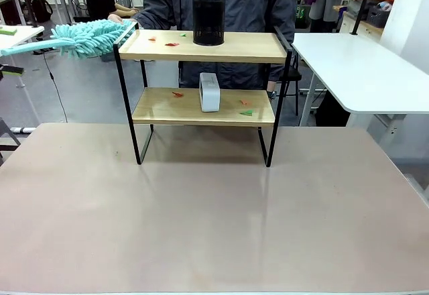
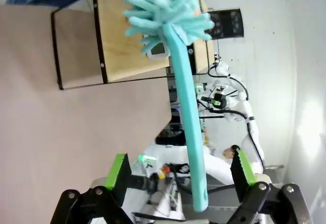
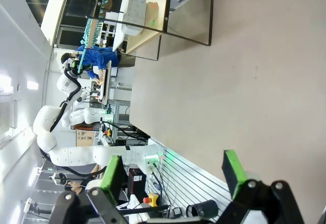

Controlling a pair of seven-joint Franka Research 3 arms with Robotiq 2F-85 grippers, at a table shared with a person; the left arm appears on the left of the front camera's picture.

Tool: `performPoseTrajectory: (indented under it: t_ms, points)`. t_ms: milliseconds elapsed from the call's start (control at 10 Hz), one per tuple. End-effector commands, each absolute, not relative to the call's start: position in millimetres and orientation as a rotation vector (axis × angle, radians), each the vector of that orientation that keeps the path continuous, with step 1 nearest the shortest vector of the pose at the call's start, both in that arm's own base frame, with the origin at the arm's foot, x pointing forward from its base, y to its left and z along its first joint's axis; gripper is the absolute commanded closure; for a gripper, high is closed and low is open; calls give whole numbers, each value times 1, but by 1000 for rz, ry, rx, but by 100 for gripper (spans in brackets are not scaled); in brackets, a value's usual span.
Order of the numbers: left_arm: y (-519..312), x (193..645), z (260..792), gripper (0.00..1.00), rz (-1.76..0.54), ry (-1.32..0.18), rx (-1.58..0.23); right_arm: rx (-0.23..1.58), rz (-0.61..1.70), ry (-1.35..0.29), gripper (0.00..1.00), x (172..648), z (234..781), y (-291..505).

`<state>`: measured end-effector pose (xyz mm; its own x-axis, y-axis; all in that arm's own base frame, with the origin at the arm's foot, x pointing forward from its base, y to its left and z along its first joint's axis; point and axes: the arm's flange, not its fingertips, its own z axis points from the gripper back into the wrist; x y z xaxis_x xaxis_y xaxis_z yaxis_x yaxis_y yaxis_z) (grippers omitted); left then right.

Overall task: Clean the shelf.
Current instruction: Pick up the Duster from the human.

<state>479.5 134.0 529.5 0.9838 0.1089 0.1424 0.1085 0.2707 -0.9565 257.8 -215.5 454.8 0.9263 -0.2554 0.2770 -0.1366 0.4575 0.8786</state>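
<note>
Across the tabletop (image 1: pixel 214 214) the shelf (image 1: pixel 201 47) stands at the far side with paper scraps (image 1: pixel 172 43) on both boards, so I judge cleaning unstarted; my left claw (image 2: pixel 179 164) gapes unclenched around the teal duster (image 2: pixel 189 107), right claw (image 3: pixel 173 159) released, empty.

Both end effectors (image 2: pixel 179 155) (image 3: pixel 172 158) seemingly spread wide
</note>
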Motion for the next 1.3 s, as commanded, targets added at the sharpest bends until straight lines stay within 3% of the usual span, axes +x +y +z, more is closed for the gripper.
performPoseTrajectory:
  t_ms: [0,300,500,1200]
  points:
    - [130,501,548,0,110,-107,-1337,1116,-56,-430,0,260,456,-215]
    - [110,517,543,0,146,-34,-1411,1116,-56,-430,0,260,456,-215]
    - [103,518,537,0,117,-124,-1428,1116,-56,-430,0,260,456,-215]
    - [118,517,534,0,125,-105,-1445,1116,-56,-430,0,260,456,-215]
